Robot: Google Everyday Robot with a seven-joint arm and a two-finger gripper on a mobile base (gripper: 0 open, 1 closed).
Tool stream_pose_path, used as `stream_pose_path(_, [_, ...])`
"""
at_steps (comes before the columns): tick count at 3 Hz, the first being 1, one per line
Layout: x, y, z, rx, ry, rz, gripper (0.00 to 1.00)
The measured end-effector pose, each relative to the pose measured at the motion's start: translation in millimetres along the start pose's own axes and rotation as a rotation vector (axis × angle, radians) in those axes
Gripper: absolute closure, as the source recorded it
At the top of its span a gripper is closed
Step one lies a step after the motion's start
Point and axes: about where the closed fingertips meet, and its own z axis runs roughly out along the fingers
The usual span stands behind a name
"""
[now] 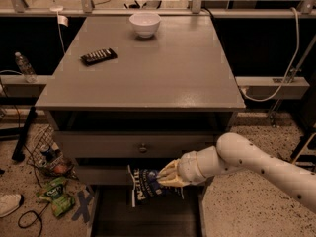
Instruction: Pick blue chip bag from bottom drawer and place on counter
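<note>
below the knobbed middle drawer (140, 144) of the grey cabinet, my tan two-finger gripper (165, 175) is pinched shut on the upper right edge of the crinkly dark blue chip bag with white lettering (144, 189). the bag hangs over the dark, open bottom drawer (148, 221).

to do this well, i judge i should pull out clear of the cabinet front before rising, so the bag doesn't snag the drawer above.

the cabinet's smooth grey counter (158, 73) has room mid-top; a white bowl (144, 23) sits at its back, a black remote (98, 56) to its left. left of the cabinet, a green snack bag (57, 197) lies on speckled floor.
</note>
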Motion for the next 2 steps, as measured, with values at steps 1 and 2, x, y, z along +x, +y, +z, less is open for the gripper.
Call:
stream_pose_path(1, [-41, 7, -27, 0.067, 0.093, -0.101, 1.00])
stream_pose_path(2, [-53, 4, -36, 0.081, 0.118, -0.131, 1.00])
